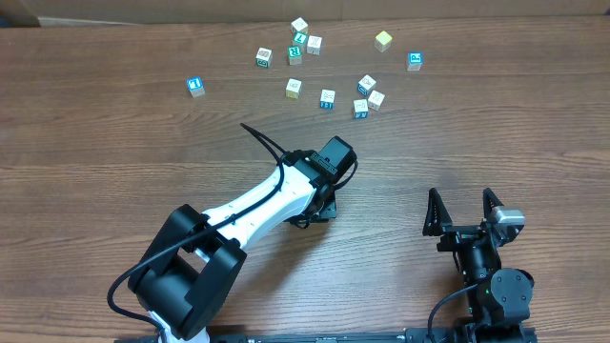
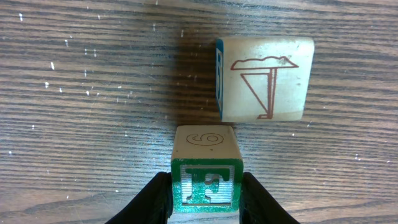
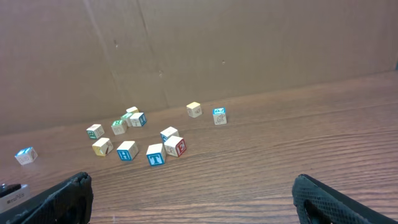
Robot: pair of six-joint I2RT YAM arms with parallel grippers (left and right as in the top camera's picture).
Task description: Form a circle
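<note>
Near the table centre the left gripper, clamped on the green-faced cube, should seat it snug against the cream cube, right gripper gaping empty, loose cubes scattered beyond

The left arm stretches from its near-left base diagonally out over the middle of the desk, wrist bent downward. The left gripper pinches a green-faced cube between its fingers. The right arm sits folded by its base, the right gripper spread wide, holding nothing.
</note>
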